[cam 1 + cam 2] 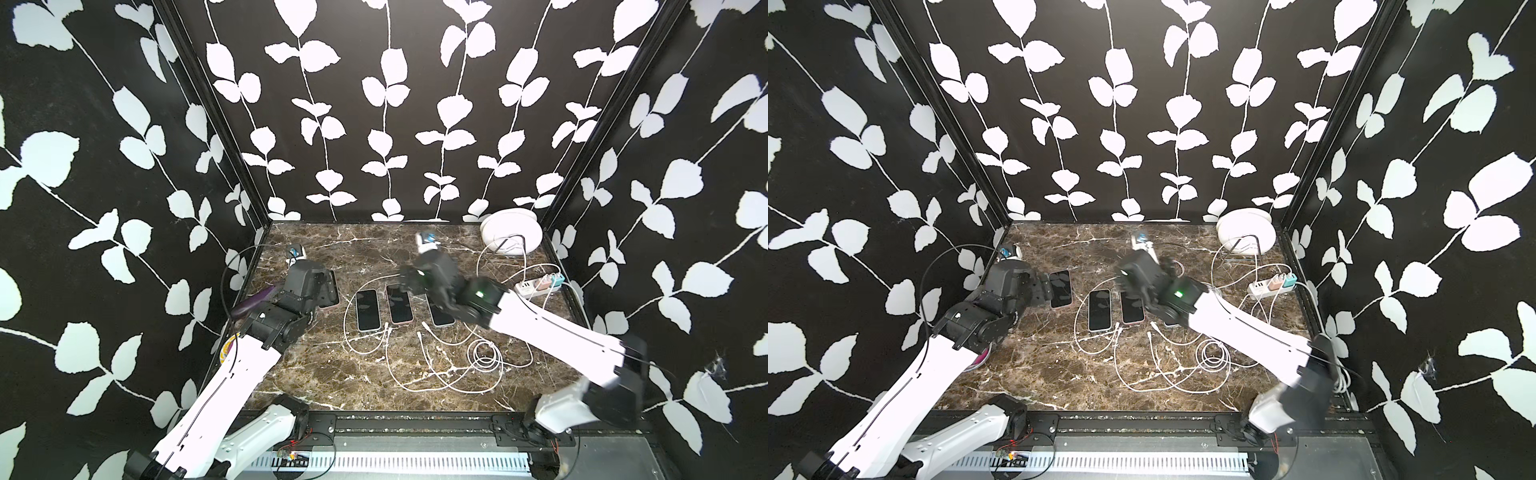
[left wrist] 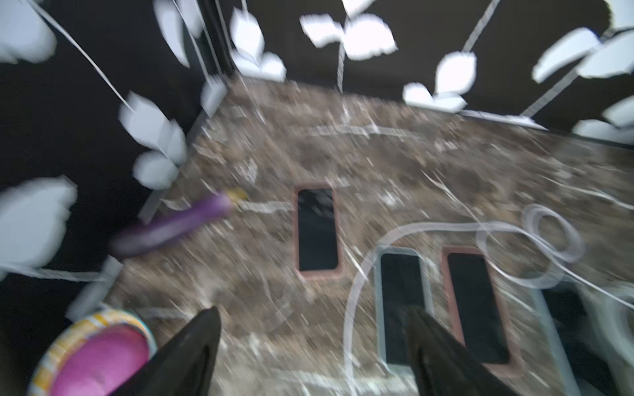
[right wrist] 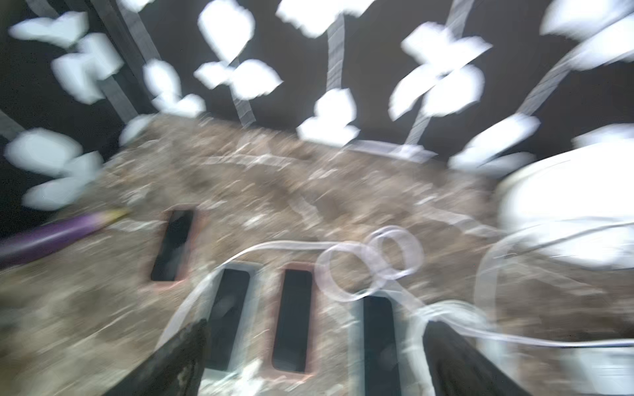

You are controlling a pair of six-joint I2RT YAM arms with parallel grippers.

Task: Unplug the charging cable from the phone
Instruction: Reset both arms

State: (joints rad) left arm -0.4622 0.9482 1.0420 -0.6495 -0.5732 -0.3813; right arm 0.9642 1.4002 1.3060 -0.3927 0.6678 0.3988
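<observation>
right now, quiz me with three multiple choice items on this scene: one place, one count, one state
1. Where is the power strip? A right wall; B left wall; C front edge.
2. How many phones? A two; B four; C six.
3. The left gripper's jaws? A shut on cable; B shut on phone; C open, empty.
1 A: it lies by the right wall in both top views. 2 B: the right wrist view shows four. 3 C: the jaws stand apart, nothing between.
</observation>
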